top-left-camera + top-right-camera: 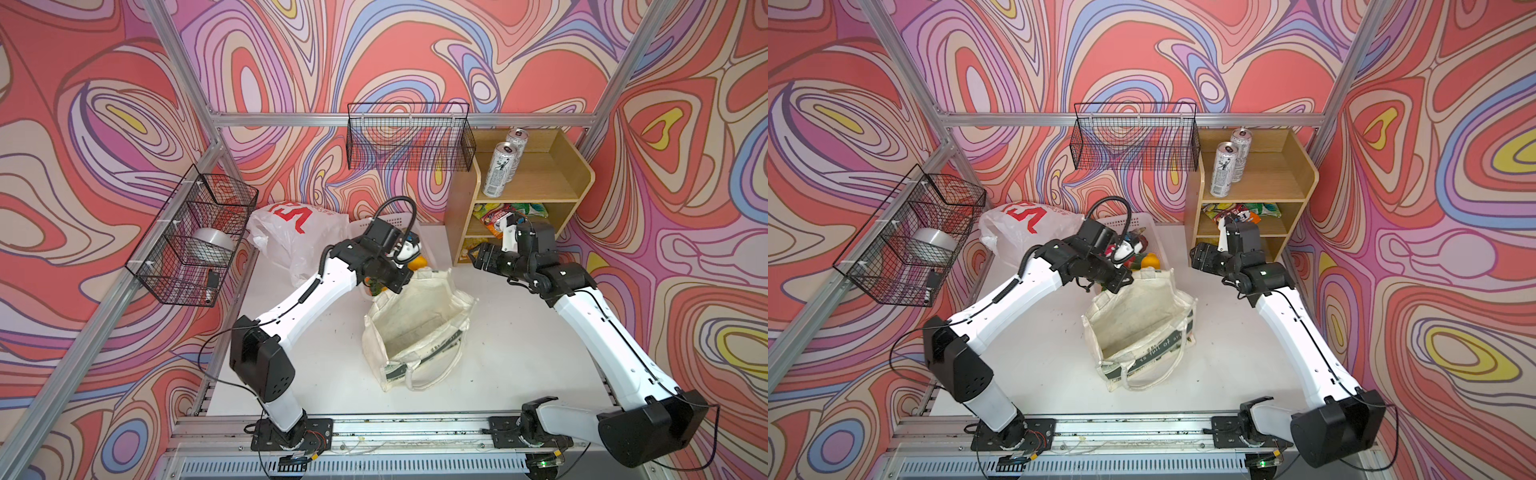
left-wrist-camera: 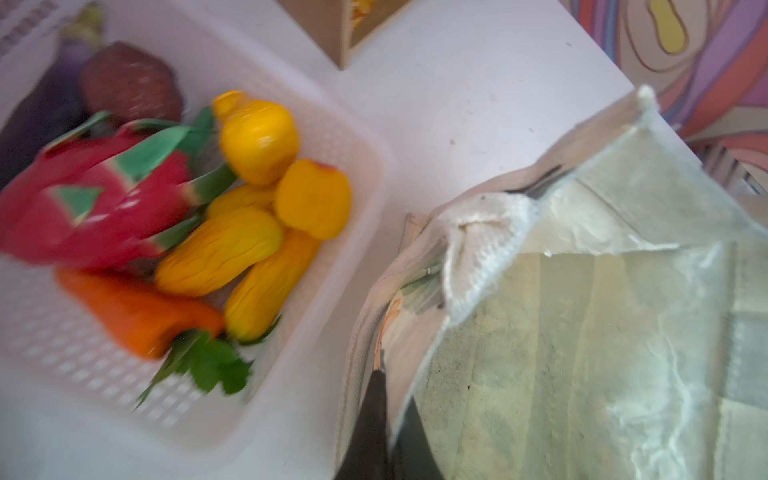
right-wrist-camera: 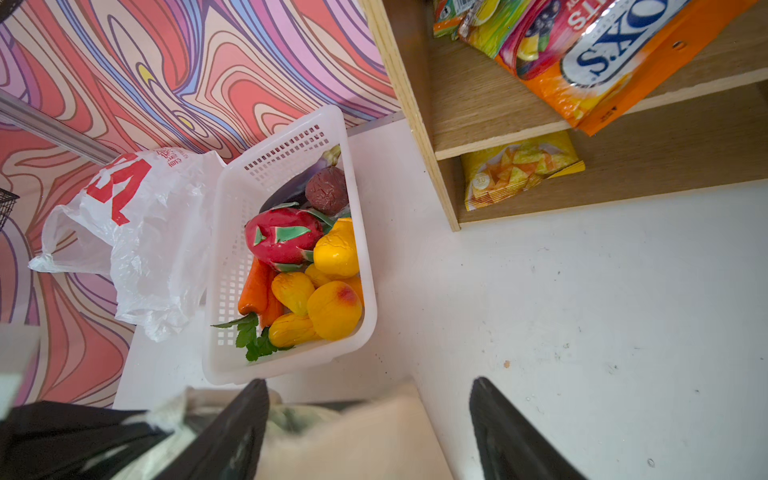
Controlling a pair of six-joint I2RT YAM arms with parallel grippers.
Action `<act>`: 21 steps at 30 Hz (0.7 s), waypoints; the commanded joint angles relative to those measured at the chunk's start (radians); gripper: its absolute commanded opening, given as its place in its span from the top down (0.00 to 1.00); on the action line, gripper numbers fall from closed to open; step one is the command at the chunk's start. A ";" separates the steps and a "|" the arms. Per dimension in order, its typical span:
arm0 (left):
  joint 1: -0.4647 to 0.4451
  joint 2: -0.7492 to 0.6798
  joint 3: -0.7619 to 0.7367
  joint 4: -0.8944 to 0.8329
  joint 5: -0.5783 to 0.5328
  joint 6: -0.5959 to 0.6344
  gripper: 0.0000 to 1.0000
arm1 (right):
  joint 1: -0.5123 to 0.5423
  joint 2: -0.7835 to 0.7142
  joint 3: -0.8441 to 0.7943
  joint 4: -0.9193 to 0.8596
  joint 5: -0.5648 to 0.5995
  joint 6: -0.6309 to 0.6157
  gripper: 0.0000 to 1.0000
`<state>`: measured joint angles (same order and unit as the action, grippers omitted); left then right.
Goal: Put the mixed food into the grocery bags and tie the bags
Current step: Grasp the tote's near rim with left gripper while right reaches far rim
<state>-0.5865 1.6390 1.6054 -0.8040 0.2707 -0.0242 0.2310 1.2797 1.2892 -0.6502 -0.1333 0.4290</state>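
Swirling pink, coral and lilac walls ring a white tabletop (image 1: 332,365) where packing looks barely begun. At far left, the plastic carrier bag (image 1: 291,237) with red letters slumps against the wall. Just beside it, the white lattice basket (image 3: 228,270) holds the produce: dragon fruit (image 3: 282,239), carrot (image 3: 253,286), eggplant (image 3: 291,187) and a cluster of yellow fruits (image 3: 334,309). The left gripper (image 2: 390,390), above the basket's near corner, is clamped on the rim of the canvas tote (image 1: 415,324), with one finger outside the cloth and one inside. The tote stands mid-table, mouth open, with nothing visible inside. To its right, the right gripper (image 3: 370,380) hovers with jaws wide and nothing between them. It is near the wooden shelf (image 1: 536,178), where two silver cans (image 1: 500,168) stand on top and snack packets (image 3: 582,62) lie below. The step appears to be spreading the tote's mouth. A good pull would be gentle, up and outward, with the pinch on the hem, so the soft cloth neither slips free nor tips the bag. That would leave the other arm free to load.
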 commanded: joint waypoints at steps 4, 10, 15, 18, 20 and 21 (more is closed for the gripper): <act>0.100 -0.152 -0.085 0.045 -0.155 -0.063 1.00 | 0.016 0.114 -0.074 0.109 -0.064 0.034 0.23; 0.151 -0.231 -0.151 0.038 -0.213 -0.064 1.00 | 0.102 0.263 -0.121 0.213 -0.084 0.076 0.30; 0.177 -0.290 -0.203 0.030 -0.139 -0.100 1.00 | 0.190 0.385 -0.108 0.301 -0.077 0.123 0.31; 0.176 -0.330 -0.247 0.029 -0.111 -0.133 1.00 | 0.232 0.467 -0.059 0.331 -0.082 0.144 0.33; 0.177 -0.352 -0.271 0.031 -0.118 -0.141 1.00 | 0.264 0.539 -0.012 0.336 -0.090 0.159 0.37; 0.177 -0.358 -0.277 0.029 -0.126 -0.143 1.00 | 0.277 0.563 0.007 0.338 -0.091 0.166 0.37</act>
<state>-0.4133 1.3178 1.3460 -0.7952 0.1383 -0.1291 0.4744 1.7695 1.2446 -0.3630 -0.2268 0.5602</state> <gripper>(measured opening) 0.060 0.631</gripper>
